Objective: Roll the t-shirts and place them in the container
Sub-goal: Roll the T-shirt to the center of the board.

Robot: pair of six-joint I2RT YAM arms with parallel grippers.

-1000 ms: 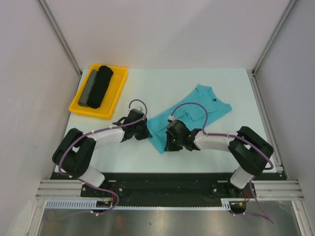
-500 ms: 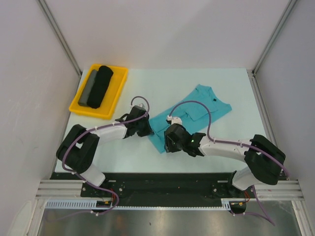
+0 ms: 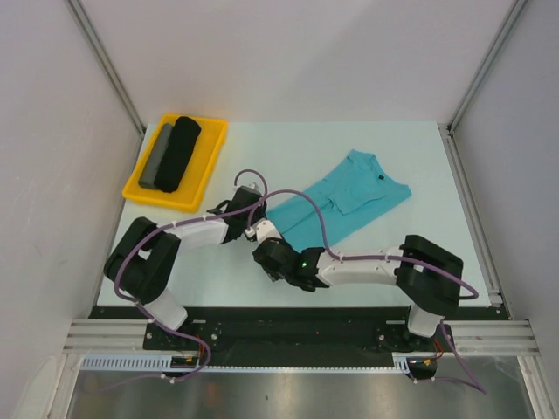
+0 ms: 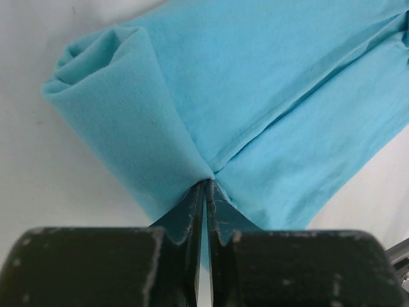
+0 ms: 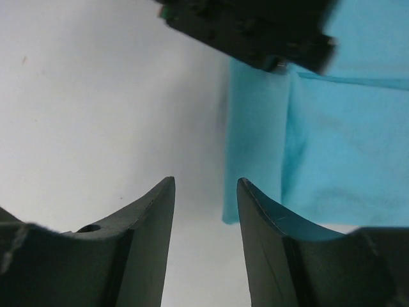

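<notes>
My right hand (image 5: 204,185) has just let go. Its fingers were together a second ago and now stand spread and empty over bare tabletop (image 3: 218,271). The arm has swung left, stretched low along the near edge, and the hand now sits just beside the near-left corner of the t-shirt (image 3: 358,194). I read that as a regrasp for the next turn of the roll. My left hand (image 4: 206,188) stays pressed together, pinching a raised fold of fabric with a loose curl beside it; how tight that curl is, I can't quite tell. The shirt lies mid-tabletop, collar far-right. Farther left, the yellow tray (image 3: 162,202) holds a black roll (image 3: 182,148) and a grey roll (image 3: 157,161).
</notes>
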